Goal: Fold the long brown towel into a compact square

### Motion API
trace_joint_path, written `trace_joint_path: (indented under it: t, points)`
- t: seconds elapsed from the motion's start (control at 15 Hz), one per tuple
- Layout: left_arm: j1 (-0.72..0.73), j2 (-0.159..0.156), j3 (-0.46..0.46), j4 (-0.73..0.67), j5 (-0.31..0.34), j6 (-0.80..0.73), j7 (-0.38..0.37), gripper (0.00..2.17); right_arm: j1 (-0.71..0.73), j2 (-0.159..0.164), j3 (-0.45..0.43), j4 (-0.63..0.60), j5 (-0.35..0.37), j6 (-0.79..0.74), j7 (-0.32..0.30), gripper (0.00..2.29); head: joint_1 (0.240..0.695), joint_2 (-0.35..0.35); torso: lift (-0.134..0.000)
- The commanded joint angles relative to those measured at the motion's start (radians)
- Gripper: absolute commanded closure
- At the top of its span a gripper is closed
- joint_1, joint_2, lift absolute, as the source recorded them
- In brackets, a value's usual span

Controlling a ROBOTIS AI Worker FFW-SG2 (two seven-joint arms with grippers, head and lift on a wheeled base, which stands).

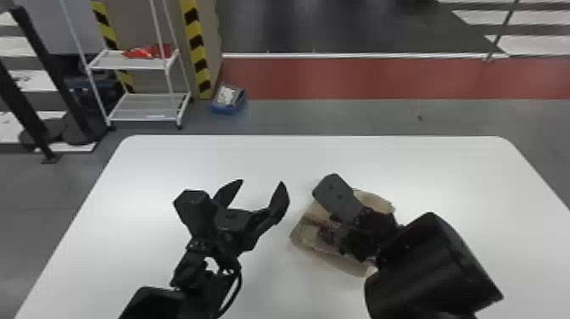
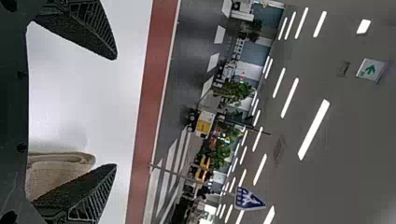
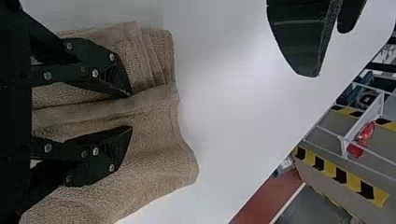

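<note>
Stillness suits the left gripper (image 1: 261,182), spread beside the part-folded brown towel (image 1: 375,200) on the table (image 1: 169,161). The right gripper (image 3: 131,111), parted over it, should pinch the raised fold (image 3: 152,97) squarely, then lift gently to avoid slippage.

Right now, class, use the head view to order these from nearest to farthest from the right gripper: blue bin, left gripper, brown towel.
1. Brown towel: directly beneath the right gripper.
2. Left gripper: to its left, over the table.
3. Blue bin: ahead and left, on the floor beyond the table.
</note>
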Motion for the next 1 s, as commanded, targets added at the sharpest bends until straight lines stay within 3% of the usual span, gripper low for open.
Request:
trace_joint_path:
  t: [0.0,0.13,0.47,0.8,0.87,0.93]
  points:
    - [0.000,0.000,-0.001,0.001,0.000,0.000,0.000,0.05,0.009,0.000,-0.005,-0.012,-0.001,-0.003,-0.017,1.22,0.695,0.010,-0.102]
    - [0.000,0.000,0.001,0.004,0.001,0.000,0.000,0.05,0.025,0.000,-0.012,-0.039,-0.013,-0.015,-0.028,1.53,0.695,0.005,-0.102]
    - [0.000,0.002,0.001,0.004,0.001,-0.003,0.000,0.05,0.105,-0.011,-0.026,-0.205,-0.053,-0.018,0.009,1.54,0.695,0.019,-0.102]
    - [0.000,0.002,-0.004,0.004,0.001,-0.003,0.000,0.05,0.106,-0.011,0.008,-0.191,-0.041,-0.006,0.055,1.53,0.695,0.045,-0.102]
    - [0.000,0.002,-0.005,0.004,0.001,-0.003,0.000,0.05,0.101,-0.009,0.012,-0.173,-0.045,-0.003,0.064,1.42,0.695,0.046,-0.102]
    - [0.000,0.002,-0.005,0.004,0.001,-0.003,0.000,0.05,0.101,-0.009,0.015,-0.163,-0.056,-0.003,0.077,1.04,0.695,0.048,-0.102]
